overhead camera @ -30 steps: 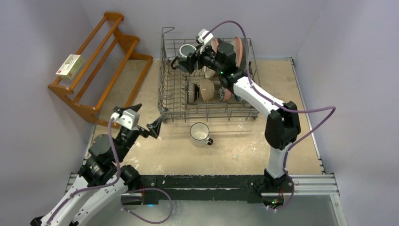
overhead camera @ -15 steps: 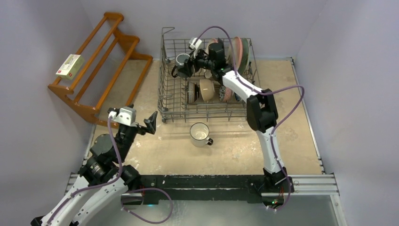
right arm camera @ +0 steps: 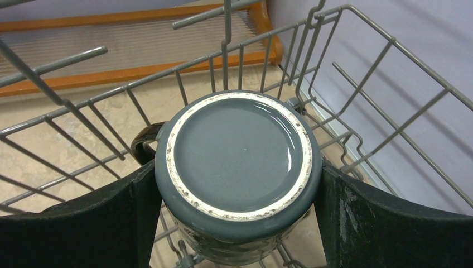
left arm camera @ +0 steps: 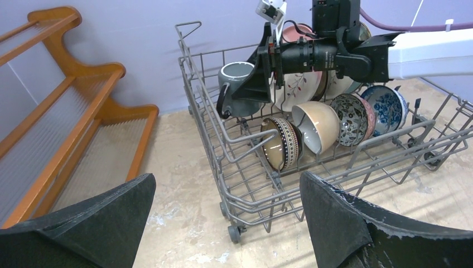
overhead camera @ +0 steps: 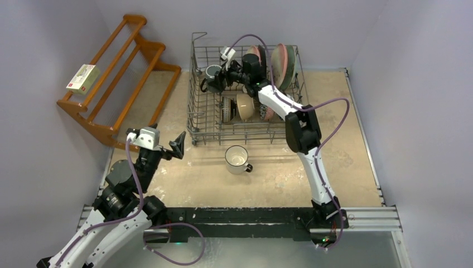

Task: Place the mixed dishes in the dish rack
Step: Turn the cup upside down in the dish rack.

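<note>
The grey wire dish rack (overhead camera: 192, 114) stands at the back of the table. My right gripper (overhead camera: 215, 78) reaches into its back left corner, shut on a dark teal mug (right arm camera: 237, 162) that it holds bottom up between its fingers (right arm camera: 111, 218). The same teal mug (left arm camera: 237, 84) shows in the left wrist view, just above the tines. Plates (overhead camera: 283, 64) stand on edge at the rack's back right, and small bowls (left arm camera: 312, 125) lean in a row mid-rack. A white mug (overhead camera: 237, 158) lies on the table in front of the rack. My left gripper (overhead camera: 167, 138) hovers open, empty, off the rack's front left corner (left arm camera: 245, 223).
A brown wooden slatted shelf (overhead camera: 120, 78) leans at the back left with a small box (overhead camera: 82, 78) on it. Purple walls close in the table on the left, back and right. The rack's tall wire sides (right arm camera: 357, 84) surround the mug.
My right arm has carried the teal mug left and down toward the rack's back left corner. The left gripper has drifted slightly left, still open.
</note>
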You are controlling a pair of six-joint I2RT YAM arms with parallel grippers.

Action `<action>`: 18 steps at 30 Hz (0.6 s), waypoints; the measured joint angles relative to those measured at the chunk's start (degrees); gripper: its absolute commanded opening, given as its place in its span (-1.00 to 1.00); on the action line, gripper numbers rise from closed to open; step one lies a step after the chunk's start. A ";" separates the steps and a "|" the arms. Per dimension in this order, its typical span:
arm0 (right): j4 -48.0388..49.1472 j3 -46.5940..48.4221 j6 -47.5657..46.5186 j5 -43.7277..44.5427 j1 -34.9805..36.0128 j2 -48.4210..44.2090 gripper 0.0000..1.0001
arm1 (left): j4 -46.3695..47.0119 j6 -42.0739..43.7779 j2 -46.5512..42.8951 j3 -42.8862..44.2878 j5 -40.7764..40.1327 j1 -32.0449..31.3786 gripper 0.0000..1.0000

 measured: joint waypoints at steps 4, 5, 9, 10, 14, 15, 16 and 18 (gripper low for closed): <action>0.04 3.04 -0.26 1.22 1.22 2.60 -0.72 | 0.09 0.02 0.15 -0.02 0.02 0.00 0.98; 0.02 3.69 -0.28 1.55 1.68 3.34 -0.70 | 0.09 0.02 0.26 0.00 0.04 0.02 0.98; -0.37 5.35 -0.48 2.60 2.91 5.42 -0.60 | 0.09 0.02 0.55 -0.02 0.13 0.02 0.99; -0.39 5.46 -0.48 2.64 3.13 5.81 -0.56 | 0.09 0.00 0.59 -0.02 0.20 0.02 0.98; 0.02 5.92 -0.81 3.02 3.76 6.71 -0.36 | 0.11 0.00 0.72 0.00 0.31 0.02 0.98; 0.04 6.03 -0.81 3.06 3.80 6.82 -0.26 | 0.11 0.00 0.76 -0.02 0.31 0.02 0.98; 0.00 6.19 -0.81 3.08 3.82 6.88 -0.18 | 0.09 0.02 0.83 0.00 0.33 0.02 0.99; -0.24 6.45 -0.79 3.32 3.80 6.95 -0.04 | 0.09 0.00 0.90 -0.02 0.35 0.02 0.98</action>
